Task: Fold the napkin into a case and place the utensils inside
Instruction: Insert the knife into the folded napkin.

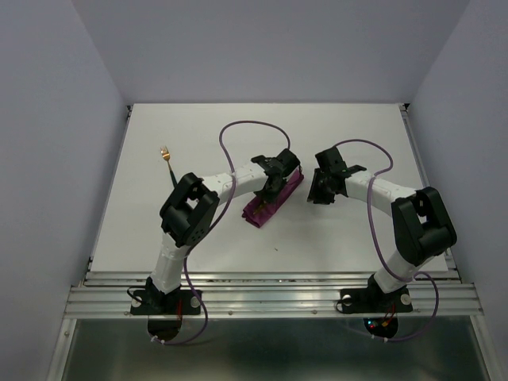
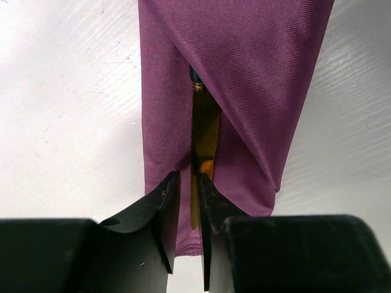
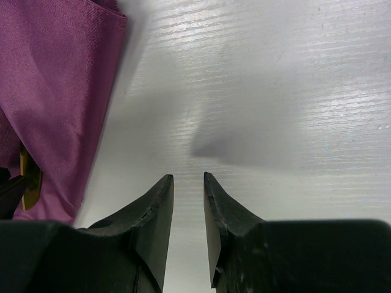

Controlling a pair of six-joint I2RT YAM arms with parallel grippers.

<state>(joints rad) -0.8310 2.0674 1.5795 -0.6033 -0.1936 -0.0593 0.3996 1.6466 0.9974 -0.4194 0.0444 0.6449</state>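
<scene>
Mid-table, just ahead of the two arm bases, the left gripper (image 2: 188, 178) stands over one end of the plum-purple case (image 2: 256, 91). Its jaws are set narrow, with the gold blade of the knife (image 2: 204, 137) running through the gap; whether they actually pinch the blade cannot be told. Just beside the case, the right gripper (image 3: 188, 177) hovers over bare table (image 3: 293, 91), its jaws a narrow slit apart and empty.

The step in hand appears to be seating the knife in the pocket. It likely goes best with the blade fed straight along the fold, low and slow, so the top flap is not dragged open. The right gripper is free to pin the cloth should it slide.

The case lies as a narrow strip on a diagonal, near-left to far-right in the overhead view. The knife shares that axis, with its dark handle end under the flap and its blade end toward the left gripper. Farther off at the left, the fork (image 1: 166, 159) lies well apart, gold head pointing away from the arms, not yet tucked in.
</scene>
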